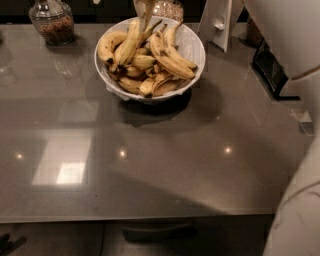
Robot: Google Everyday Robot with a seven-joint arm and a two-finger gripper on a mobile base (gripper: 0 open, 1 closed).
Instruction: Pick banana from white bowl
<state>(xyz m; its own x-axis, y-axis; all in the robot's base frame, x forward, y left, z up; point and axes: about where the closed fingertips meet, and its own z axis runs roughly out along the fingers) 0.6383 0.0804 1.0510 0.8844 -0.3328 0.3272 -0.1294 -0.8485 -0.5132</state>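
Banana [129, 44], one of the longer ones of the heap, lies in the white bowl [189, 41] on the left half of the pile, running from low left up to the far rim, its upper pale end at the pincer [144, 9]. Pincer sits at the top edge of the view, over the far side of the bowl, cut off by the frame; cannot tell how far open it is or whether it has hold of anything. It looks to be at or just above the banana's tip, contact not certain. Short plump curved banana [107, 46] lies just left of the long one, against the rim. Curved pair [172, 56] lies to the right, arching over smaller fruit at the bottom of the heap. Bowl stands on the grey glossy surface [160, 165] near its far edge, dark shadow beneath. Glass jar [51, 22] with brown contents is far left, apart from the bowl. White upright stand [217, 22] is just right of the bowl. Black rack [270, 70] stands farther right. Robot's white body [287, 30] fills the right edge. Light spots reflect on the near surface.
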